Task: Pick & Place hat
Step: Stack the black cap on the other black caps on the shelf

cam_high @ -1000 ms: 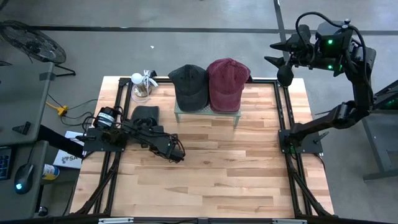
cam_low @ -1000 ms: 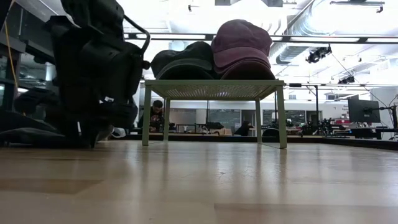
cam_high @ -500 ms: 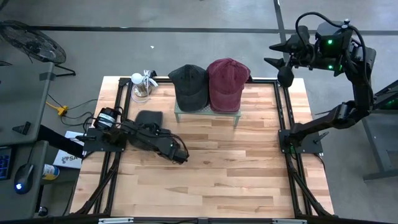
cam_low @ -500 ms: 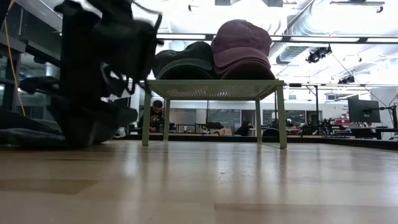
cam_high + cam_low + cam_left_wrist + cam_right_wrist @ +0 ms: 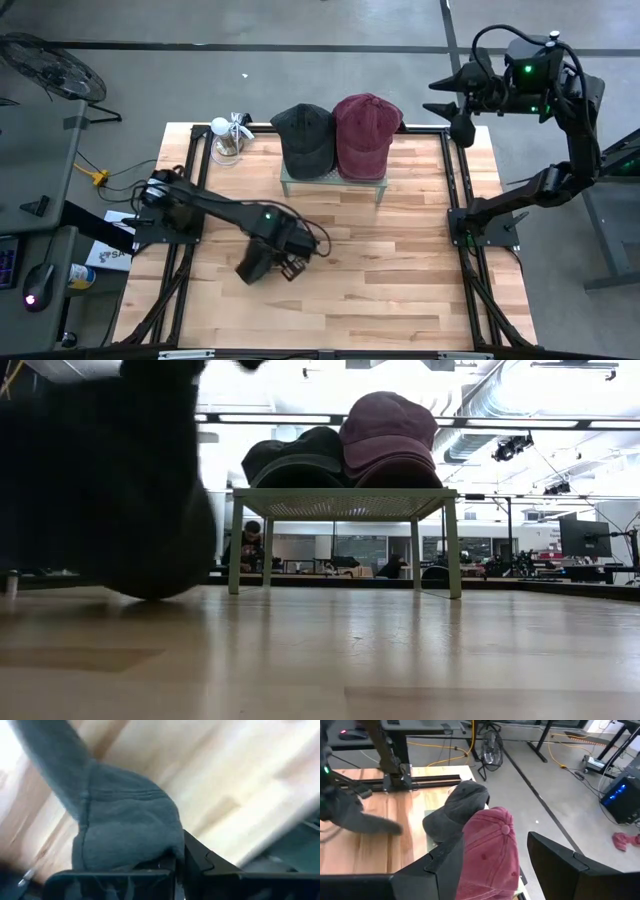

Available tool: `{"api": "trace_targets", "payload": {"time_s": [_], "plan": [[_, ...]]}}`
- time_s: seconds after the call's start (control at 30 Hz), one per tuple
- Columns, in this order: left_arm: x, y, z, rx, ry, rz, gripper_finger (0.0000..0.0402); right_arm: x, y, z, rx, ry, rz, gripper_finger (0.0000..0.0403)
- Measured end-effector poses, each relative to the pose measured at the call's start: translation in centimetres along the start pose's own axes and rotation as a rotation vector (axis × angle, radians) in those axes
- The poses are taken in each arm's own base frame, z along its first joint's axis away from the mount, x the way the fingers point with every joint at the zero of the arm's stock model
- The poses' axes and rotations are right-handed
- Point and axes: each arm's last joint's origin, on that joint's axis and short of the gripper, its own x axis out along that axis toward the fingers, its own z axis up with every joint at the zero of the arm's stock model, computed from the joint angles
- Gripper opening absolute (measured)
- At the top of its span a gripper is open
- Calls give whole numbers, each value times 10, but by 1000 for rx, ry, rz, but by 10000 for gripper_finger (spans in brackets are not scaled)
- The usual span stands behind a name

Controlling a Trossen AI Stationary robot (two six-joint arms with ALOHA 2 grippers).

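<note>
Left hand (image 5: 283, 262) clamps dark hat (image 5: 254, 265), brim hanging tableward

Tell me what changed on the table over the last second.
The left gripper shut on the dark hat that lay near the left edge and swung it toward the table's middle. The black hat and maroon hat stayed on the green stand; the right gripper stayed open, raised past the far right corner.
</note>
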Motion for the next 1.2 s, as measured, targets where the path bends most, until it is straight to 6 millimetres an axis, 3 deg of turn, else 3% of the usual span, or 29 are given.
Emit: {"api": "trace_targets", "payload": {"time_s": [0.33,0.7,0.83,1.03,1.2], "plan": [[-99,-12,1,87,-235,-248,1,0,2,-2,-8,16,49,211],[-176,-12,-1,192,-619,-464,0,0,5,-6,30,42,131,211],[-189,-14,2,239,-775,-496,0,-1,8,-5,43,15,256,211],[-197,-15,1,333,-831,-532,0,0,13,-3,38,-26,452,211],[-201,-19,2,389,-866,-568,0,17,16,0,86,9,554,211]]}}
